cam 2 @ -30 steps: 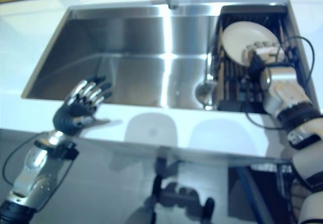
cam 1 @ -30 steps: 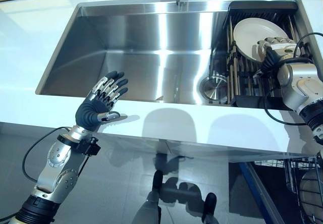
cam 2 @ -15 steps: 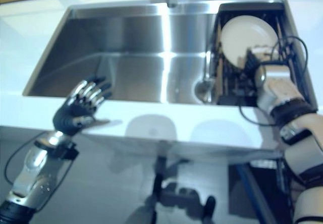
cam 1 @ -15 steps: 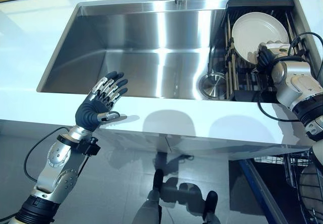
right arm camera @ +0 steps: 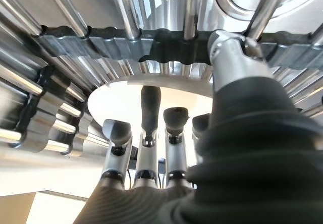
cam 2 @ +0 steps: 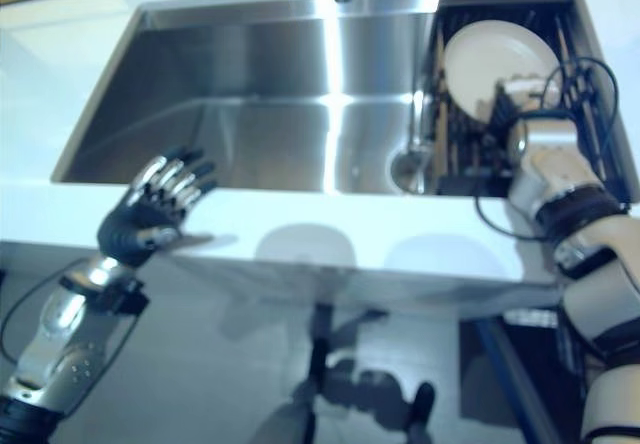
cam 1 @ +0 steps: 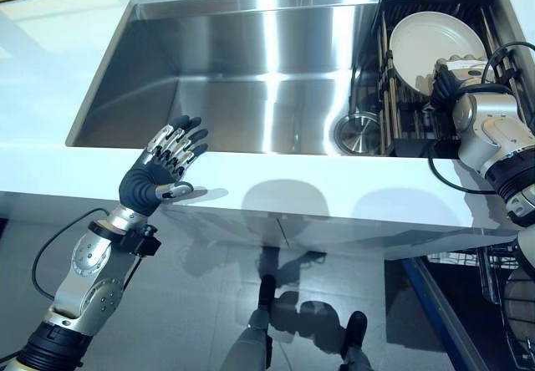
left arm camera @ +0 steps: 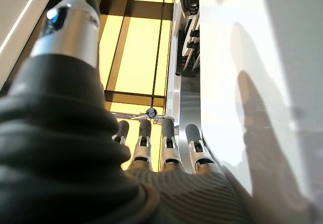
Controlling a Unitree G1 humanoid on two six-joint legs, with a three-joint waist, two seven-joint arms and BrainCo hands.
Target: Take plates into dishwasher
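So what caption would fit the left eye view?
Right hand at the plate in the sink rack; left hand idle.

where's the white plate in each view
Left eye view: white plate, upper right, in the sink's rack.
Right eye view: upper right, same rack.
Left wrist view: edge-on in the rack, near the top.
Right wrist view: pale disc past the right robot hand.
Shared landmark: the rack's metal bars.

Right hand, fingers extended onto white plate over rack bars.
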